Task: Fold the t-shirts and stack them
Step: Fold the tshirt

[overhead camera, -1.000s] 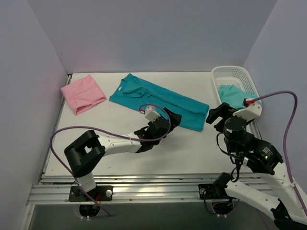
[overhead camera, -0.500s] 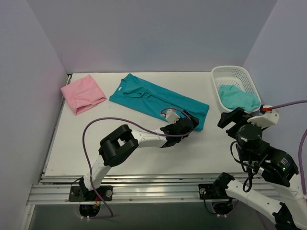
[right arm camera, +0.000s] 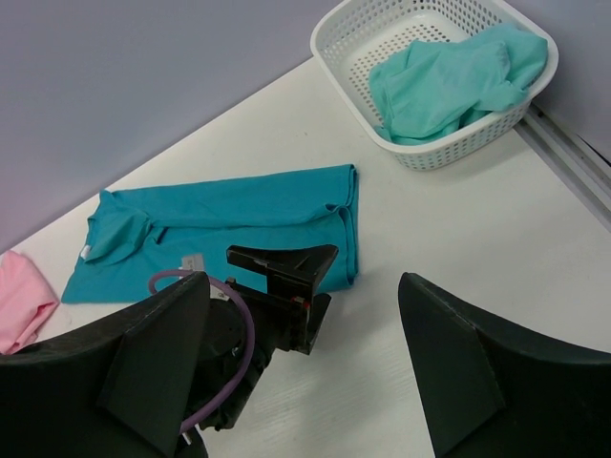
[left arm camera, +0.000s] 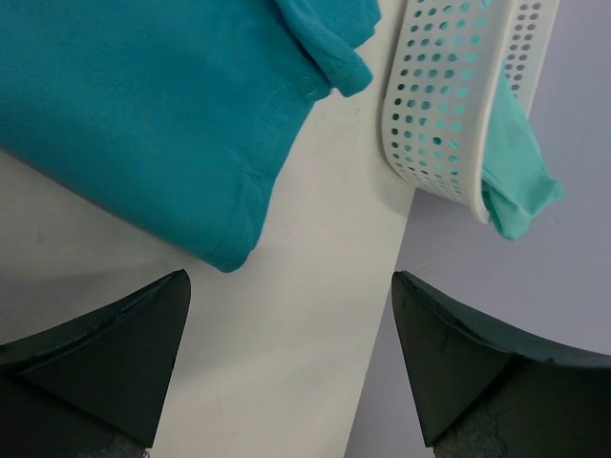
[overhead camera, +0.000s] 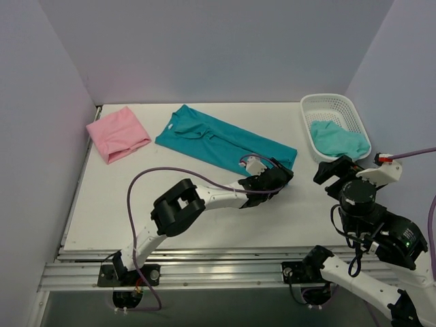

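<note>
A teal t-shirt [overhead camera: 218, 139], folded lengthwise, lies slantwise across the middle of the table. It also shows in the left wrist view [left arm camera: 143, 105] and the right wrist view [right arm camera: 220, 229]. A folded pink t-shirt [overhead camera: 117, 133] lies at the back left. A mint t-shirt [overhead camera: 338, 139] sits crumpled in the white basket [overhead camera: 308, 112]. My left gripper [overhead camera: 281, 177] is open and empty, low over the table just beside the teal shirt's right-hand corner. My right gripper [overhead camera: 335, 169] is open and empty, raised near the basket's front.
The basket [right arm camera: 329, 43] stands at the table's back right corner, close to the right edge; its wall [left arm camera: 439, 95] is just ahead of the left gripper. A purple cable [overhead camera: 177, 174] loops over the left arm. Walls enclose the left, back and right sides.
My left arm has reached rightward along the teal shirt's front edge to its right corner. My right arm has drawn back to the right, away from the shirt.
</note>
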